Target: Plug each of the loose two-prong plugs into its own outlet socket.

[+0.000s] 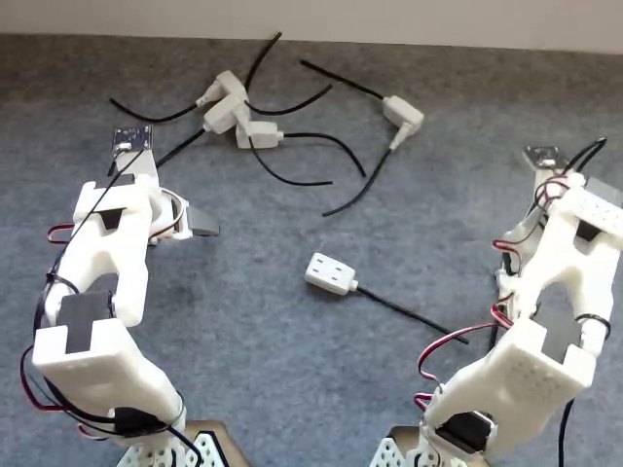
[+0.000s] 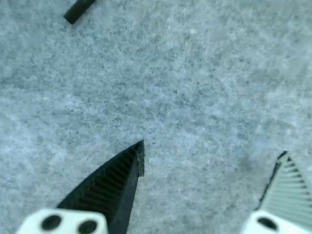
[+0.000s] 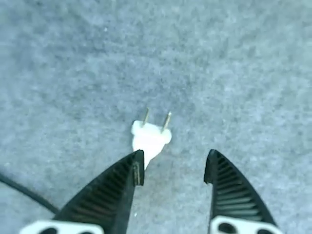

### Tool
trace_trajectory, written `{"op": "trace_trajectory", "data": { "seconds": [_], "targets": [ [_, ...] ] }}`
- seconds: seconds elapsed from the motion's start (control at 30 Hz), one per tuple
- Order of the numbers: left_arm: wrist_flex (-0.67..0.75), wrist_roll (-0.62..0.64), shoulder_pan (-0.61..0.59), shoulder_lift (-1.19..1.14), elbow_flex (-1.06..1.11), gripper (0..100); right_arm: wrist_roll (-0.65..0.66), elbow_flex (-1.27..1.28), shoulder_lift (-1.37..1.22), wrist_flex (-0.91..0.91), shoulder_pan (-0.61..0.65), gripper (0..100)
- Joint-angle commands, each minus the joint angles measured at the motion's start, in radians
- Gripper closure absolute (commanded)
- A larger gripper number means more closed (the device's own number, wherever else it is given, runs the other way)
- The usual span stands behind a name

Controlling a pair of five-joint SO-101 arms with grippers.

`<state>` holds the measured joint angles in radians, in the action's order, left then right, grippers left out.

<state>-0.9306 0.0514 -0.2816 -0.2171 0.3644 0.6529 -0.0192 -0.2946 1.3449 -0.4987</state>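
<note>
Left pincer (image 2: 213,148) hangs wide open and right pincer part open, both empty over the grey desk (image 1: 292,370).
A white two-prong plug (image 3: 150,136) lies just beside one finger (image 3: 122,180) of the right pincer. The outlet socket (image 1: 328,272) lies between the arms, its black cord (image 1: 409,311) trailing toward the right arm; more sockets with plugs (image 1: 234,115) in them lie in a tangle farther back.

Mid-table, between the two arms: outlet socket (image 1: 328,273). Its cable (image 1: 409,309) runs near and right, toward the right arm (image 1: 545,292). Far, left of centre: cluster of three outlet sockets with plugs in them, bunched and touching, cords crossing. Far, right of it and well apart: another outlet socket with a plug (image 1: 402,114) in it. The left arm (image 1: 102,282) sits left, nearer than the cluster. Right wrist view: lone plug (image 3: 151,137) on the table just ahead of the right gripper (image 3: 174,155), beside one fingertip, prongs pointing away.
</note>
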Motion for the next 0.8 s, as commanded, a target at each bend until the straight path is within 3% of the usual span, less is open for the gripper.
{"op": "trace_trajectory", "data": {
  "seconds": [0.0, 0.23, 0.53, 0.77],
  "targets": [
    [0.011, -0.002, 0.015, 0.045, -0.007, 60, 0.003, -0.062, 0.036, 0.070, 0.044, 78.9],
    [0.011, -0.002, 0.015, 0.045, -0.007, 60, 0.003, 0.033, 0.033, 0.045, 0.102, 78.9],
    [0.011, -0.002, 0.015, 0.045, -0.004, 60, 0.000, 0.229, 0.033, -0.111, 0.189, 78.9],
    [0.011, -0.002, 0.015, 0.045, -0.005, 60, -0.149, 0.239, 0.041, -0.108, 0.272, 78.9]
  ]
}}
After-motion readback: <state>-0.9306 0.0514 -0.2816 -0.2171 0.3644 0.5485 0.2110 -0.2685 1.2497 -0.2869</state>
